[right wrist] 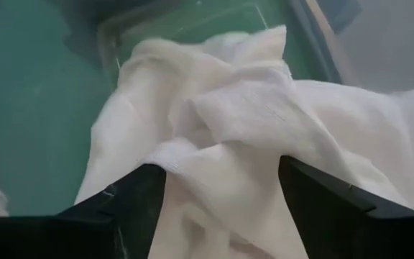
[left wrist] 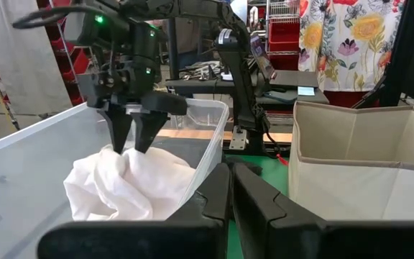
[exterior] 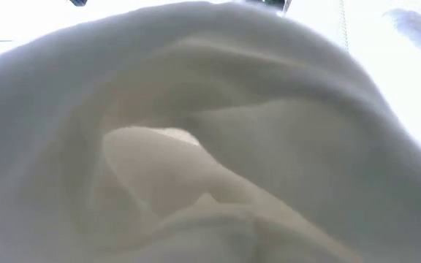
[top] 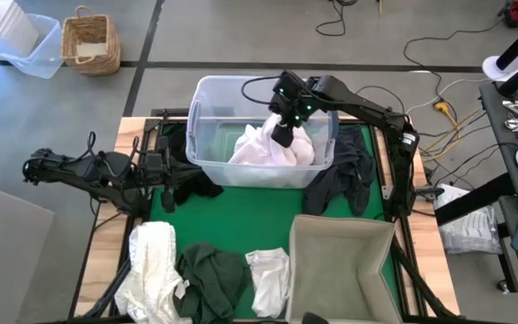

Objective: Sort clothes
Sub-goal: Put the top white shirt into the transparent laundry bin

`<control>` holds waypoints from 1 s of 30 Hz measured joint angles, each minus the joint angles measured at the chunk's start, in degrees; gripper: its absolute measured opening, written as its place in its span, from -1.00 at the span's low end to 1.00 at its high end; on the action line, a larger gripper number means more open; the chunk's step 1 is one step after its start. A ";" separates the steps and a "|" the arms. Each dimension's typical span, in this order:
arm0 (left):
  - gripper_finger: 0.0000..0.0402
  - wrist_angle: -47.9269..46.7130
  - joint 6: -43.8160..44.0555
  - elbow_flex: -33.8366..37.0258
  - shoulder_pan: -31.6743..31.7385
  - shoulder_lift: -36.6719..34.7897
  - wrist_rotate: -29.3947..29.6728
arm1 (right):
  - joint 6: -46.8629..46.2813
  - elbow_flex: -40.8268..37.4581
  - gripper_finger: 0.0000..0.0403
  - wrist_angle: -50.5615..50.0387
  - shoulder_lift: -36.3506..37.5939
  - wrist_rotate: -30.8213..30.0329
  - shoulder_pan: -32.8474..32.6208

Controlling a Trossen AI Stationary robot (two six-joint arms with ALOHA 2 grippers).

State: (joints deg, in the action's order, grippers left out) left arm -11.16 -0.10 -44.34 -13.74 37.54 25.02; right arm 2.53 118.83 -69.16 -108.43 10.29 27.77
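- Your left gripper (top: 171, 171) is waiting just left of the tub (top: 207, 94), low over the table; its fingers are lying together, holding nothing.
- Nearer you than the tub, a cream garment (top: 154, 261), a dark green one (top: 212, 274) and a small white one (top: 270, 274) are lying in a row along the table edge, with the fabric box (top: 340, 256) to their right.
- Inside the tub, the white cloth (top: 263, 148) is sitting in a loose heap. You are looking at something light, limp and easily snagged, so pinch a raised fold near its top.
- Your right gripper (top: 281, 135) is hanging over that heap, fingers (right wrist: 131, 198) spread apart and touching the folds.
- A dark garment (top: 342, 180) is lying on the table beside the tub's right corner.
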 joint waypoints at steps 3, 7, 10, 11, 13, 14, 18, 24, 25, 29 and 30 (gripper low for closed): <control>-1.00 0.00 0.00 0.00 0.01 0.00 0.00 | 0.85 0.00 0.36 -4.28 0.08 -0.05 0.00; -1.00 0.00 0.00 0.00 0.02 0.00 0.00 | 2.00 0.00 0.41 -10.42 0.22 -1.01 0.00; -1.00 0.00 0.00 0.00 0.02 0.00 0.00 | 2.00 0.00 0.44 -12.74 0.66 -1.85 0.00; -1.00 0.00 0.00 0.00 0.02 0.00 0.00 | 1.98 0.00 0.44 -13.26 0.89 -1.95 0.00; -1.00 0.00 0.00 0.00 0.02 0.00 0.00 | 1.96 0.00 0.45 -13.94 1.52 -2.61 -0.02; -1.00 0.00 0.00 0.00 0.02 0.00 0.00 | 1.85 0.00 0.45 -14.08 2.00 -3.42 -0.02; -1.00 -0.02 0.00 0.00 0.02 0.00 0.00 | 1.60 0.00 0.39 -13.81 4.52 -7.03 -0.16; -1.00 -0.02 0.00 0.00 0.02 0.00 0.00 | 3.23 -0.07 0.14 -6.08 9.22 -9.02 -0.39; -1.00 -0.02 -0.02 0.00 0.02 -0.02 0.00 | 3.60 -0.15 0.07 -4.22 9.79 -9.02 -0.37; -1.00 -0.02 -0.01 0.00 0.02 -0.01 0.01 | 5.74 -0.47 -0.29 1.04 10.22 -9.81 -0.37; -1.00 -0.02 -0.01 0.00 0.02 0.01 0.01 | 6.19 -0.73 -0.39 1.97 10.21 -10.33 -0.37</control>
State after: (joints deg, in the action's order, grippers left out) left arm -11.18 -0.11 -44.34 -13.72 37.55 25.03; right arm 8.72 118.10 -67.18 -98.23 -0.04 27.40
